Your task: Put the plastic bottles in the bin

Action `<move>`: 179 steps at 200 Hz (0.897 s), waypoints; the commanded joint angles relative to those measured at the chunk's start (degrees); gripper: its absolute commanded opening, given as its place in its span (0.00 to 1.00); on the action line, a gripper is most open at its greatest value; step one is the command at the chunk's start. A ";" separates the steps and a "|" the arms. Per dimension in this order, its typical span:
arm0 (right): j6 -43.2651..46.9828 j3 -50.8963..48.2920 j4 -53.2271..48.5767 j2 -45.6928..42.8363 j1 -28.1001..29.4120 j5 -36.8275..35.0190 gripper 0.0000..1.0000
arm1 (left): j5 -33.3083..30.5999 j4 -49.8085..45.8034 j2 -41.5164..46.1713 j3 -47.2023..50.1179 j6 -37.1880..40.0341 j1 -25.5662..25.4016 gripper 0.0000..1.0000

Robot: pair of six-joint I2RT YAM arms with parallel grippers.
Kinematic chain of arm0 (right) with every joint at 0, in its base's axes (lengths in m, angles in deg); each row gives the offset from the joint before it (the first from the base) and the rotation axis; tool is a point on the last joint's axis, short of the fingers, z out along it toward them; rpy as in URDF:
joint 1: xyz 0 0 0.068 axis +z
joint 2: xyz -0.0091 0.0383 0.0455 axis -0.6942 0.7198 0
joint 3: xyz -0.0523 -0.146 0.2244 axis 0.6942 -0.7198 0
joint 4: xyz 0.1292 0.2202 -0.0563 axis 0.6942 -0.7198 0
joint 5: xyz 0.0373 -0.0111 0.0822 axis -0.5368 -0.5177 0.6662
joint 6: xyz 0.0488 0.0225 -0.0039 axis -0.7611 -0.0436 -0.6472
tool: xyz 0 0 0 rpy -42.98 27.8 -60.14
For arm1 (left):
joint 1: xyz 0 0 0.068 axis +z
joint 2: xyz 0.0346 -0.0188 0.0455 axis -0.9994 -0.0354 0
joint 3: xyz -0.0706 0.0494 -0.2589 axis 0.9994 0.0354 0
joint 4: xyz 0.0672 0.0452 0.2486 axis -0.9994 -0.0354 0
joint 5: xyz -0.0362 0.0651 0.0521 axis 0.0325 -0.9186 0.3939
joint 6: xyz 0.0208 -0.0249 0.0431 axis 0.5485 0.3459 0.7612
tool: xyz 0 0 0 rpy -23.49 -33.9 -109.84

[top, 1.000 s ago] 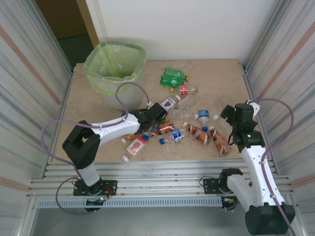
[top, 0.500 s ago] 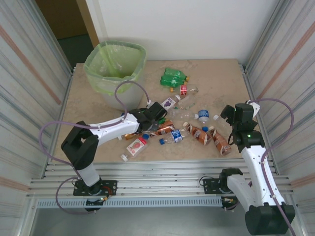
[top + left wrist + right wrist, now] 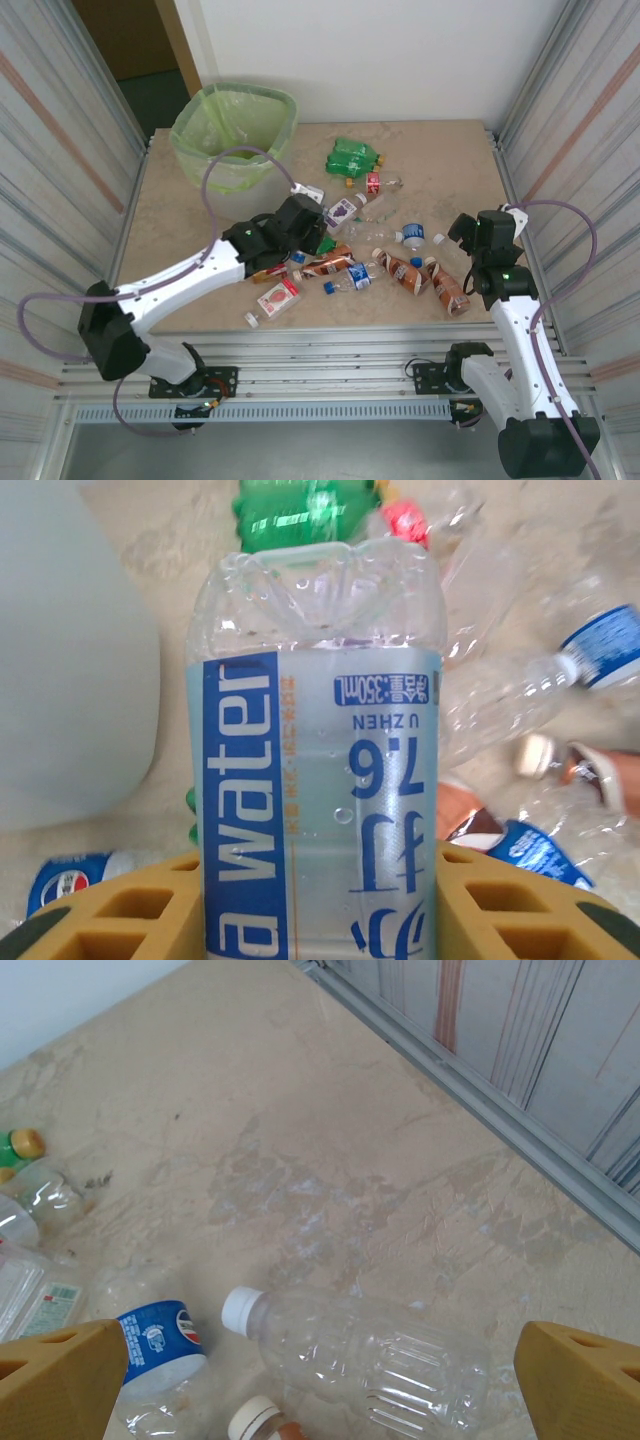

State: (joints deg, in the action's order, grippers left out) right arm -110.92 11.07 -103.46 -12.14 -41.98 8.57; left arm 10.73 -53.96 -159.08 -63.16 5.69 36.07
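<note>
Top external shows the change plainly: half a second ago the left arm lies low with its wrist buried in the heap of plastic bottles; now its elbow swings out to the left and the forearm rises, so the wrist stands above the heap and nearer the bin; the pile beneath looks little disturbed. The left wrist view says why: the left gripper is clamped on a clear water bottle with a pale blue label, one yellow finger pressed to each side of it; the bottle is upright in the grasp and off the table, its crumpled end pointing away from the camera; the whitish wall of the bin stands just to its left in that view. So the pick seems done and the carry begun; I judge that what remains for this bottle is a short swing left and back over the green-lined rim, then a release.

The right arm has not shifted across the three moments; the right gripper hangs wide open above the table, its tips well apart, with a clear white-capped bottle lying between and below them.

The rest lie on the table yet: the green pair at the back, the brown-labelled ones in the middle, a red-labelled one near the front; the task is therefore at an early stage.
</note>
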 commanded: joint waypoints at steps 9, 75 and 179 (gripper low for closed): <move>-0.97 -0.30 0.16 -0.73 0.44 -0.56 0.98 | 1.75 4.71 5.70 -2.03 6.02 -0.17 0.34; -1.00 -0.13 0.01 -0.65 0.46 -0.24 0.98 | -2.49 8.54 9.72 -7.35 16.93 1.02 0.34; -0.97 0.51 -0.43 -0.21 0.40 0.40 0.98 | 10.49 -2.41 -4.82 -32.58 26.19 26.17 0.33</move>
State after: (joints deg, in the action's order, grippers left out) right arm -110.94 11.07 -103.50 -12.14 -41.94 8.81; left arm 16.63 -52.85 -159.76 -90.26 28.86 57.73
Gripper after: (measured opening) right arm 0.977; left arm 0.453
